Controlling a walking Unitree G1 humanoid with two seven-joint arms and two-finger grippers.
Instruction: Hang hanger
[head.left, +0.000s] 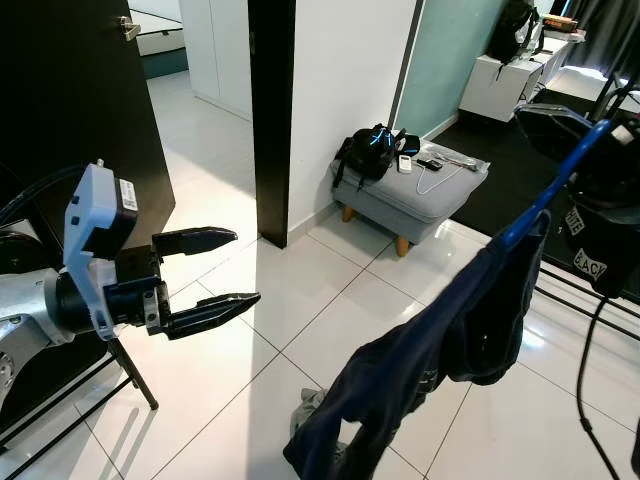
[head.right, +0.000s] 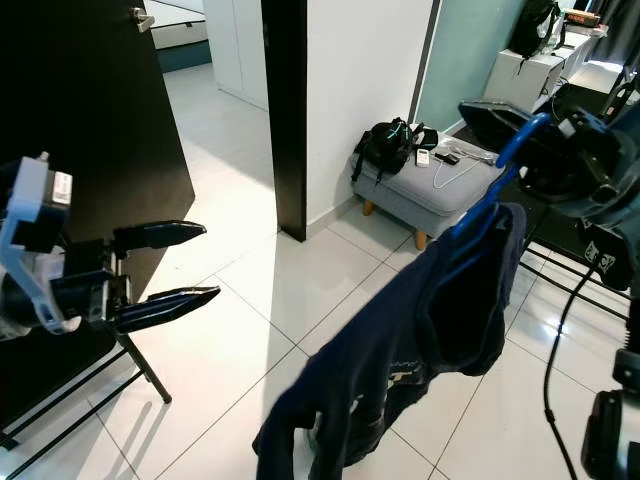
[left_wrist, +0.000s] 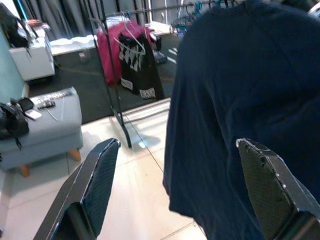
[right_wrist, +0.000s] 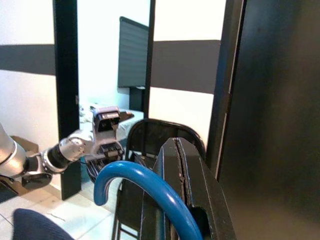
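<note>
- On the right side of the frame, the right gripper (head.right: 525, 125) is squeezed tight on the blue hanger (head.left: 560, 180), near its hook.
- From that hanger a dark blue shirt (head.left: 420, 370) hangs down low to the lower middle of the frame. Its bottom end is close to the white tile floor (head.left: 300, 300); I cannot tell if it touches.
- The clothes rack (left_wrist: 112, 75) with other clothes shows at the upper middle of the left wrist view, well apart from the robot. That looks like the place to hang this one.
- To do this step well, I think the robot should keep a firm hold and lift the hanger higher, so the shirt does not drag on the floor.
- The hook should point up and over the bar, then come down slowly onto it. Let go only when the hook sits on the bar.
- A risk: the shirt looks bunched to one side, so it could slide off.
- At the lower left of the frame, the left gripper (head.left: 215, 270) is held out flat and points toward the shirt. Its two black fingers are wide apart and hold nothing.
- The right arm is raised at the upper right, with the hanger slanting down to the left.
</note>
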